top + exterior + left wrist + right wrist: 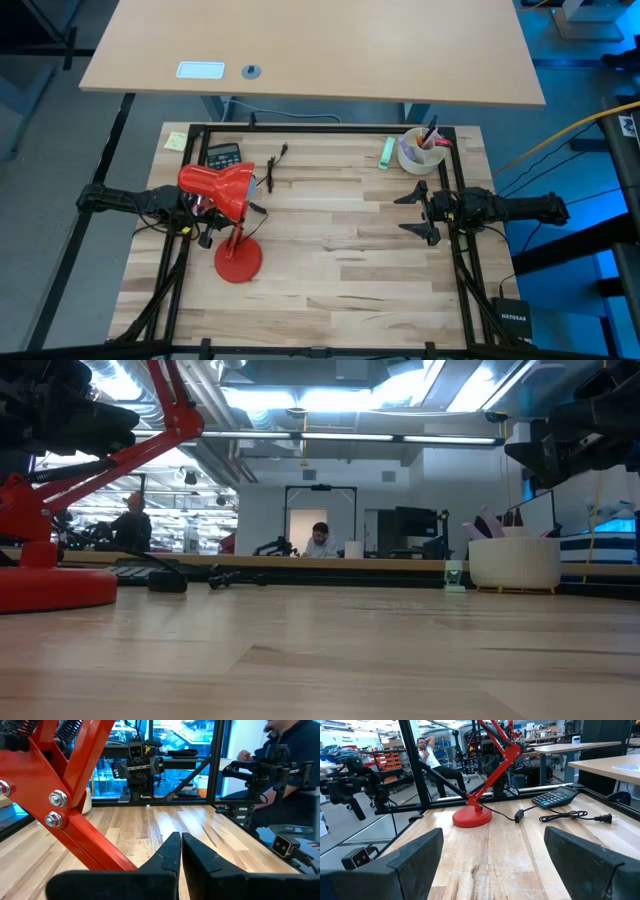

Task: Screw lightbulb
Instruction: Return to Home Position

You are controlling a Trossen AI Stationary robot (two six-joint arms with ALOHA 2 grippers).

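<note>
A red desk lamp stands on its round base (238, 262) at the table's left, and its shade (215, 187) hangs over the end of my left arm. My left gripper (180, 851) is shut and points level toward the table's right. It is partly hidden under the shade in the high view, and the lamp's jointed arm (75, 815) passes close beside it. My right gripper (412, 213) stands open at the table's right edge, pointing level at the lamp's base (471, 816), with nothing between its fingers. The lightbulb shows in the mouth of the lamp's shade.
A black calculator (223, 155) and a loose plug cord (275, 165) lie at the far left. A white cup of pens (420, 150) and a green item (385, 150) stand at the far right. The table's middle (340, 250) is bare wood. People sit in the room beyond.
</note>
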